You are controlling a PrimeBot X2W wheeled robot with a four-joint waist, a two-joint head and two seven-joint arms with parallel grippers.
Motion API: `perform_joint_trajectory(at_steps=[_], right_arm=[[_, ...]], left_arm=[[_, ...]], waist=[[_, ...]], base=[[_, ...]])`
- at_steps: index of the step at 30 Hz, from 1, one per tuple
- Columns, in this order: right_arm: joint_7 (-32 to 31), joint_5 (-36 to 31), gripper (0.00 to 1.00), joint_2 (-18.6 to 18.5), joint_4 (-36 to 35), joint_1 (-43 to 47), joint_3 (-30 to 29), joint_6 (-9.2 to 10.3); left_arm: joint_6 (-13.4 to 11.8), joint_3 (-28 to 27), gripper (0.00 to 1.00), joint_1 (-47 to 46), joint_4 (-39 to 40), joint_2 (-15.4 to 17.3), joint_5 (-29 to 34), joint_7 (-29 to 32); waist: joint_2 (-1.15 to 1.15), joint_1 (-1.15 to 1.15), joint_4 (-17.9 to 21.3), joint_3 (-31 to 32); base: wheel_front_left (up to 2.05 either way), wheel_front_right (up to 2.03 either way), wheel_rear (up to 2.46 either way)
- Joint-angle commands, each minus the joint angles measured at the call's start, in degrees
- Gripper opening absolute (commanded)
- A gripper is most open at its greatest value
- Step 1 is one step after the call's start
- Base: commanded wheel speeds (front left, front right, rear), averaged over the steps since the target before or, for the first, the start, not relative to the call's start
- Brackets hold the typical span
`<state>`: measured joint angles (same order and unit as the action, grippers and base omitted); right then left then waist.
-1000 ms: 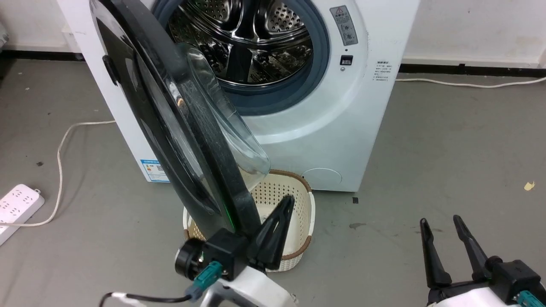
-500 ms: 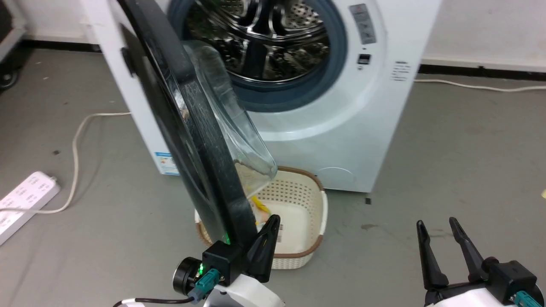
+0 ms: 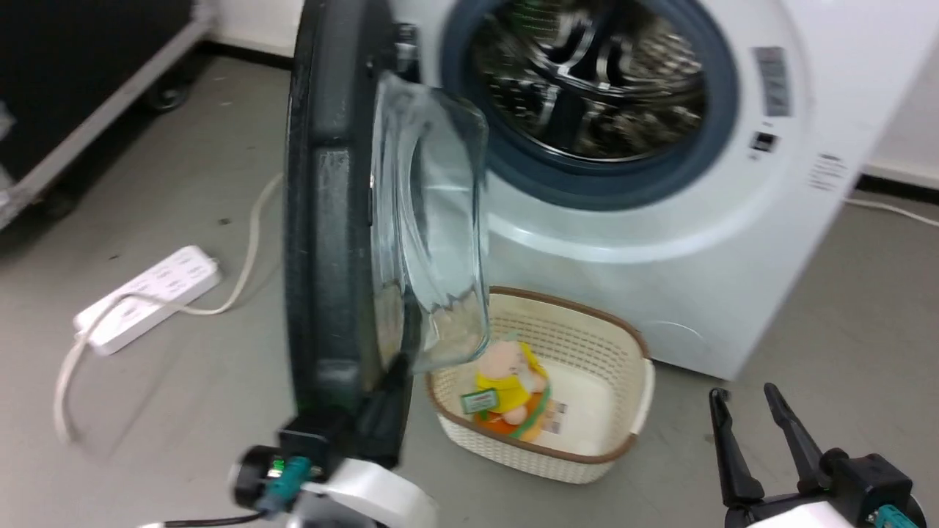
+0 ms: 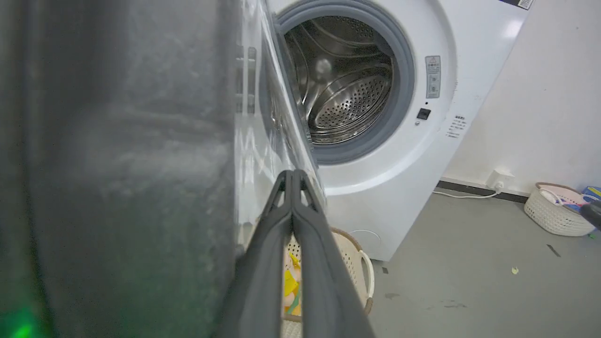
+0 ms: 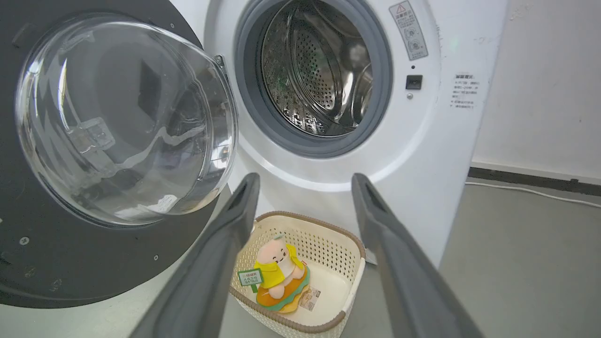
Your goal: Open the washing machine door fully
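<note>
Glass-bowled door (image 5: 112, 150) faces right wrist view; left hand (image 4: 292, 176) pinched together, right hand (image 5: 305, 178) spread.

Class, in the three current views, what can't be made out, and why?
Head view: the upper edge crops the washing machine door; blur smears the warning label.
Left wrist view: the door is a close blur beside the shut left gripper, so contact is unclear; its fingers cover most of the plush toy.
Right wrist view: the label's print is too small to read.

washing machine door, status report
left tool shut, at door's inner face. right tool open, empty. washing machine door wide open, edge-on from head. basket on floor beside it.
</note>
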<state>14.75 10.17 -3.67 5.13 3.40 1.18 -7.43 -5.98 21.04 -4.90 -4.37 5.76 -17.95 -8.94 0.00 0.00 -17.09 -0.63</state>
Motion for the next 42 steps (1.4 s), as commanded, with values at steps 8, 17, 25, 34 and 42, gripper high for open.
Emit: perform_joint_trajectory(at_steps=[8,17,25,34,42], right_arm=[[0.25,0.19,1.0,-0.17,1.08,1.01,0.57,-0.06],[-0.34,-0.4,1.0,-2.06,0.6,-1.21,1.87,-0.06],[-2.14,-0.75,1.0,-4.21,-1.52,-3.06,1.58,-0.06],[-3.8,-1.11,1.0,-5.94,-3.92,-4.55,0.94,-0.06],[-4.74,-1.21,1.0,-6.94,-5.3,-5.42,0.65,-0.06]], left_arm=[[-2.39,-5.82,0.0,0.71,2.35,3.12,-2.51,-0.23],[-3.54,-14.65,0.0,-2.16,2.72,8.63,-6.38,0.68],[-2.85,-21.16,0.0,-6.29,-0.59,14.19,-9.83,2.47],[-2.67,-26.86,0.0,-12.32,-8.51,19.8,-12.26,3.16],[0.34,-28.4,0.0,-18.78,-17.75,23.32,-13.83,1.49]], waist=[[0.0,0.0,-6.08,0.2],[0.0,0.0,-6.82,-5.03],[0.0,0.0,-5.4,-11.53],[0.0,0.0,-4.6,-16.43],[0.0,0.0,-3.92,-18.99]], base=[[0.0,0.0,0.0],[0.0,0.0,0.0],[0.0,0.0,0.0],[0.0,0.0,0.0],[0.0,0.0,0.0]])
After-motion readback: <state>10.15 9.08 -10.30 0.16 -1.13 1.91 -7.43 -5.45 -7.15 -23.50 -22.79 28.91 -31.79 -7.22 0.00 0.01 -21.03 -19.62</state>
